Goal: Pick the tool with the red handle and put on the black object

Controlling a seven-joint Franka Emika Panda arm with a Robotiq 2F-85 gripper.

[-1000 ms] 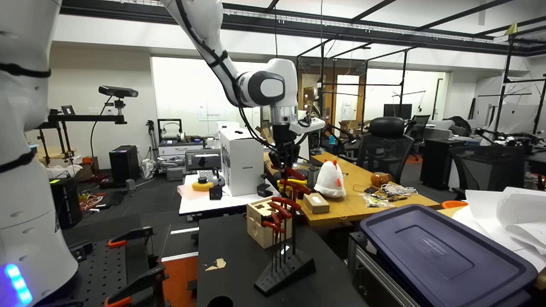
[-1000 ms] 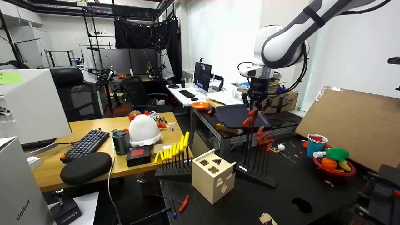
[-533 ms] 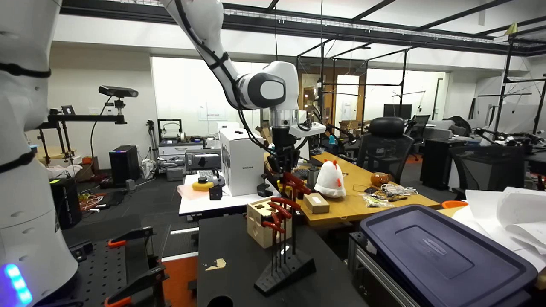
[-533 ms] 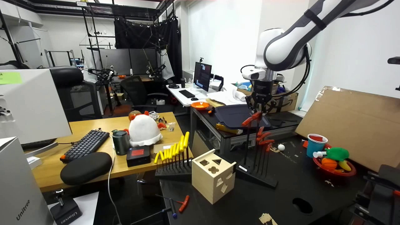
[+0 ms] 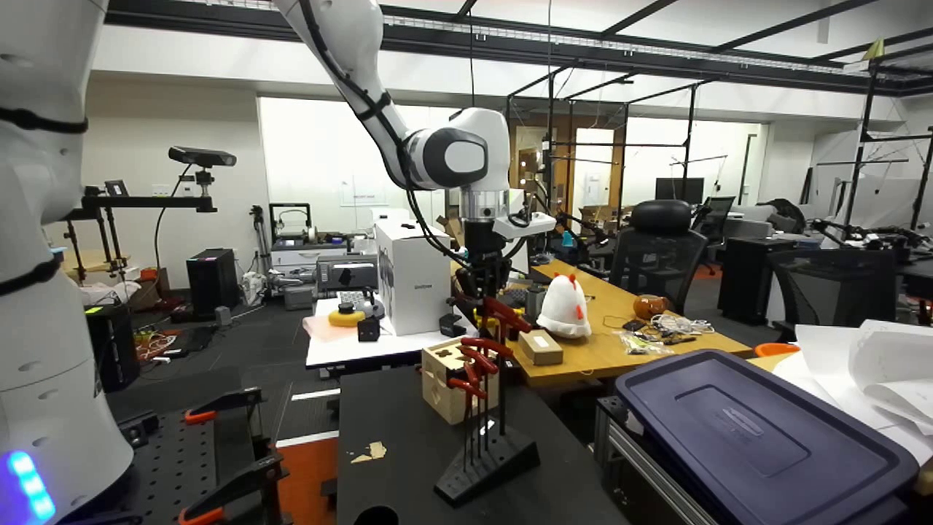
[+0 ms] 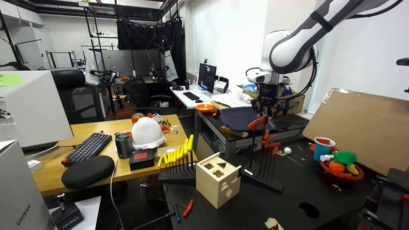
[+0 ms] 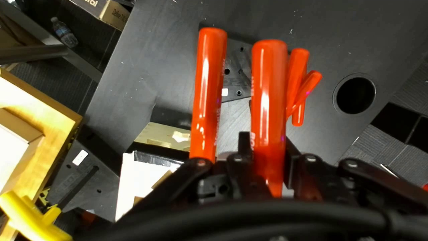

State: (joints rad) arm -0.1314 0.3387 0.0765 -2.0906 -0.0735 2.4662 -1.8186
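Gripper clamped on red T-handle hex key

Its jaws are parted only by the handle, the key upright over the black hex-key stand; whether seated, I cannot tell. In the wrist view, another red T-handle is at nine o'clock from it. In an exterior view, a wooden shape-sorter box sits at the stand's nine o'clock.

The gripper clasps a red handle, with a black stand partly visible below.
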